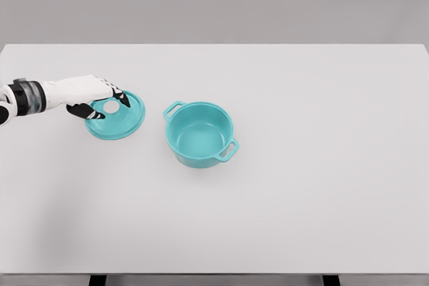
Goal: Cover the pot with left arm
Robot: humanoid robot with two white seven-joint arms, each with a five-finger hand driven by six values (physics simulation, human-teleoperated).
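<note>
The teal lid (120, 122) is at the left of the white table, its rim looking tilted toward the camera. My left hand (108, 107) comes in from the left edge and is curled around the lid's white knob (110, 106), black fingertips on either side of it. The open teal pot (199, 135) with two side handles stands upright to the right of the lid, a short gap between them. It holds nothing inside. The right arm does not show.
The white table (322, 165) spans the whole view, its front edge near the bottom of the picture. Only the lid and pot are on it.
</note>
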